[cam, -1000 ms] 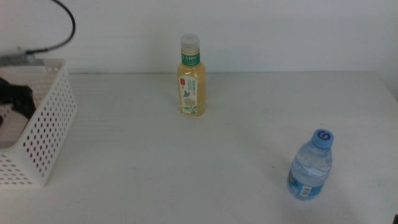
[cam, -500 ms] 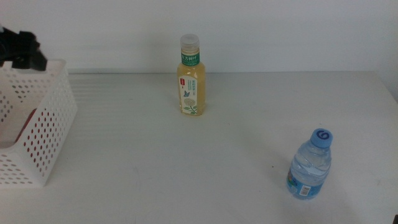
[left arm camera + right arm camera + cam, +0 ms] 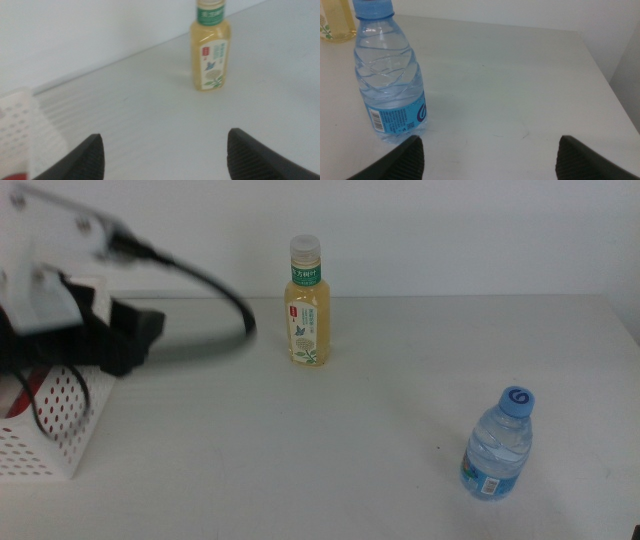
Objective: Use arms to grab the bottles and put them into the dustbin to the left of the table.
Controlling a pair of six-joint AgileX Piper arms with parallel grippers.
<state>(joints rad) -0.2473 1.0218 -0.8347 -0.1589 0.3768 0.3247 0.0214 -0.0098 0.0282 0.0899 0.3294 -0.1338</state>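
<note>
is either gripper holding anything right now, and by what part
Nothing is held. The left gripper and the right gripper both stand open and empty, near the yellow tea bottle and clear blue-capped water bottle.

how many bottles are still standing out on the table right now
2. The yellow tea bottle stands at the far middle of the table; the clear water bottle stands near the front right. The dustbin's inside is mostly hidden by the left arm.

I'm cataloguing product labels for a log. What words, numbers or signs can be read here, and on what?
Yellow tea bottle: green neck band and red tag with print, too small and blurred to read; a blue bird-like picture on the front label.
Water bottle: blue cap with a dark blue mark like "6" or "G"; in the right wrist view a barcode and tiny print on the blue label, unreadable.
Dustbin: no text visible.
</note>
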